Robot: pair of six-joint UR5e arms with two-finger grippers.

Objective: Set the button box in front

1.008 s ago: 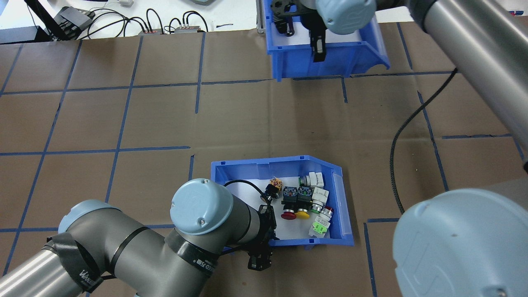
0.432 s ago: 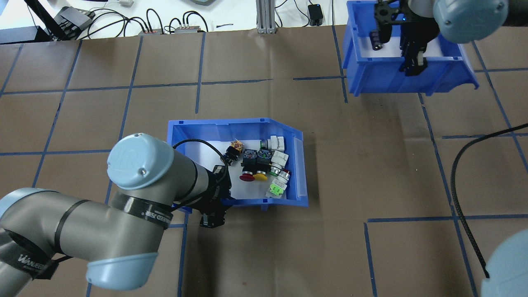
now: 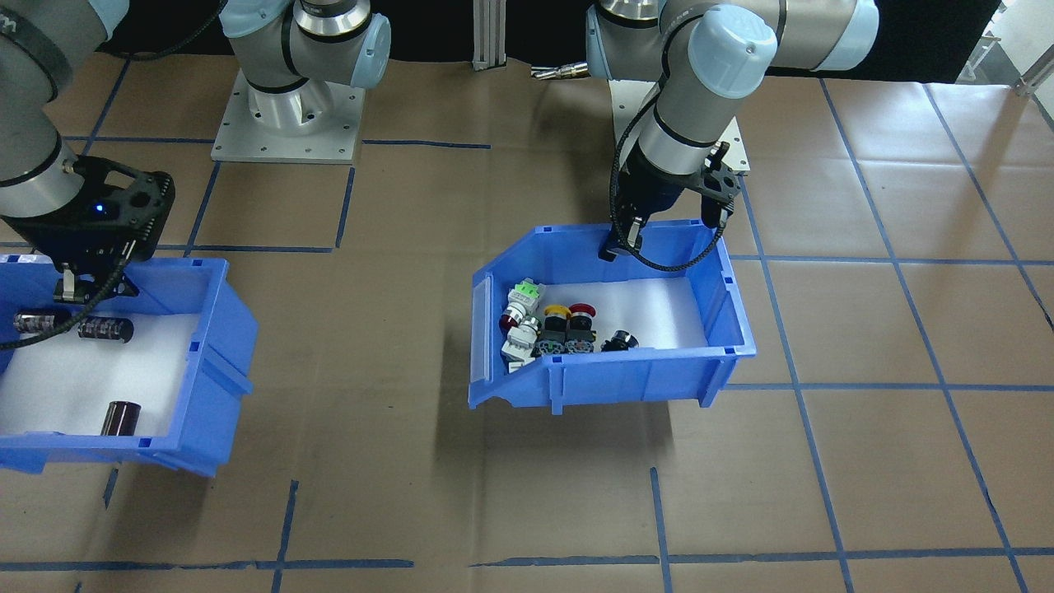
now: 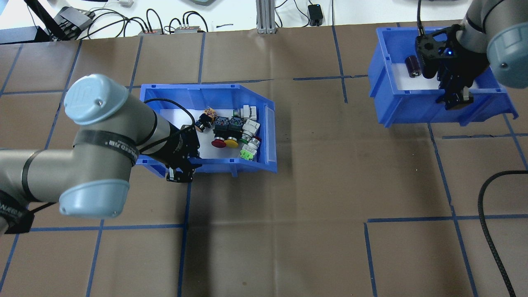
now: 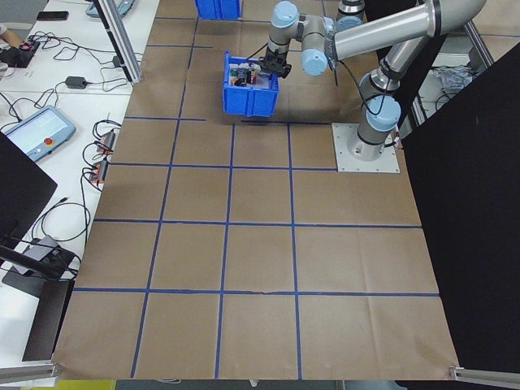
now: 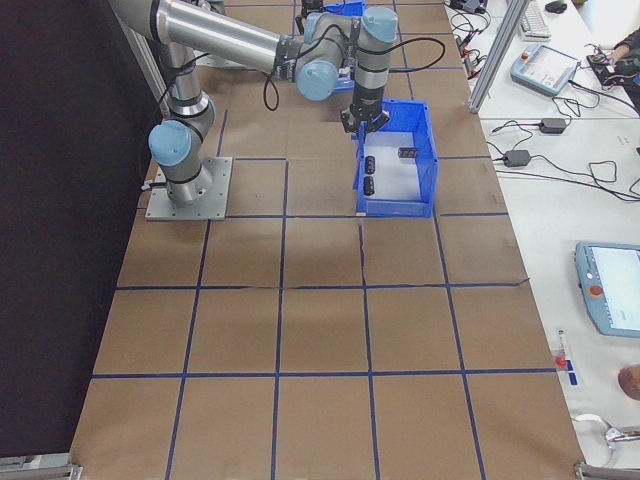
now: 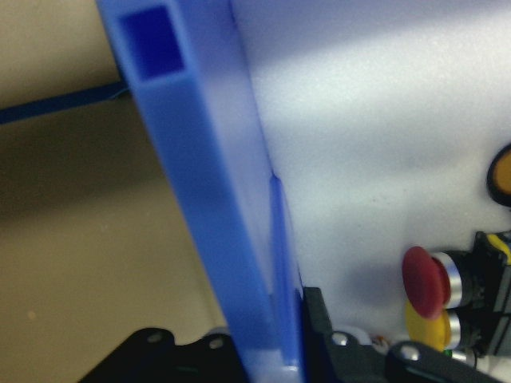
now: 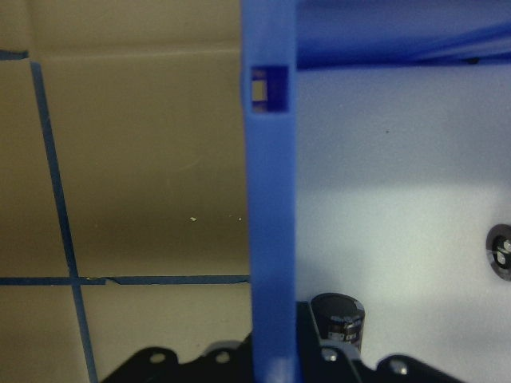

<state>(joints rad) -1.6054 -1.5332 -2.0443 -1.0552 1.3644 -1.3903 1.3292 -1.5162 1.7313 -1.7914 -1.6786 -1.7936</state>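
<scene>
The left tool (image 4: 180, 167) is clamped on the near wall of the button box (image 4: 251, 165), one finger inside, one outside. The box hangs above the table (image 4: 288, 231), casting a shadow below, its buttons (image 4: 231, 132) bunched toward the sloped side. Farther off, right of the box, the right tool (image 4: 453, 97) grips the second bin's (image 4: 396, 109) near wall.

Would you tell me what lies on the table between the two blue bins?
Nothing: the overhead view shows only bare brown paper with blue tape lines between the button box and the other bin.
</scene>
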